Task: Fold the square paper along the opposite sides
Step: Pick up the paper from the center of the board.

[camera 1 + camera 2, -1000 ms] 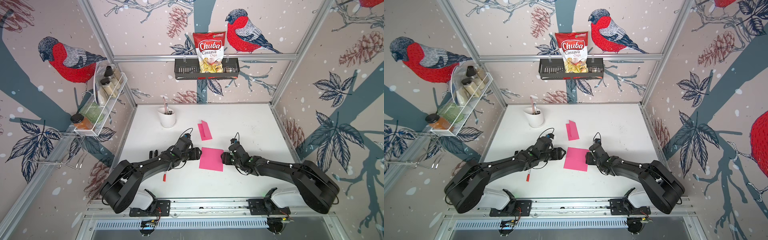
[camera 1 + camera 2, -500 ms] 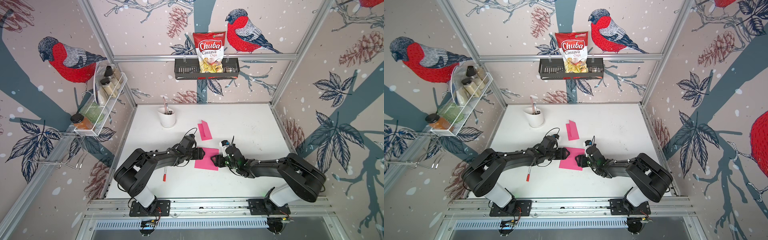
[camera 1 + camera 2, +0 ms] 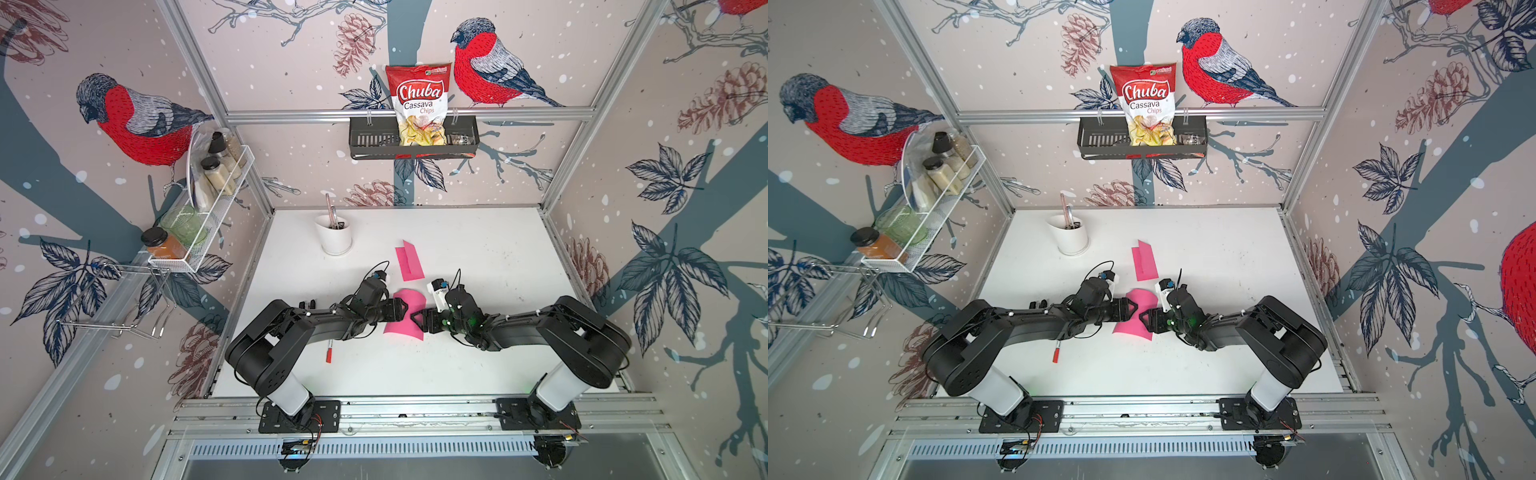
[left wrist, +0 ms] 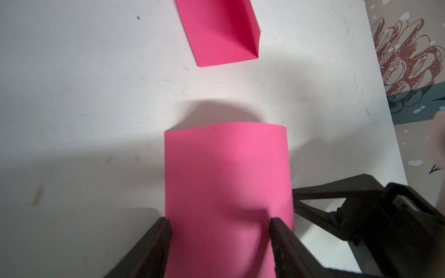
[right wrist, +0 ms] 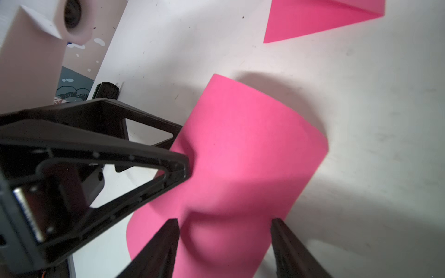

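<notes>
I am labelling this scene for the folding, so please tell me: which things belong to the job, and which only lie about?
Job: arched pink square paper; left gripper; right gripper, both at its edges.

Lying about: folded pink paper; white cup holding utensils; red marker pen; red chips bag; white wire rack of jars.

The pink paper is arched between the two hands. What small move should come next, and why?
Probably ease the left hand and the right hand a little closer together. The pink paper bows up in an arch between them, both hands open at its opposite sides, which have not yet met.
</notes>
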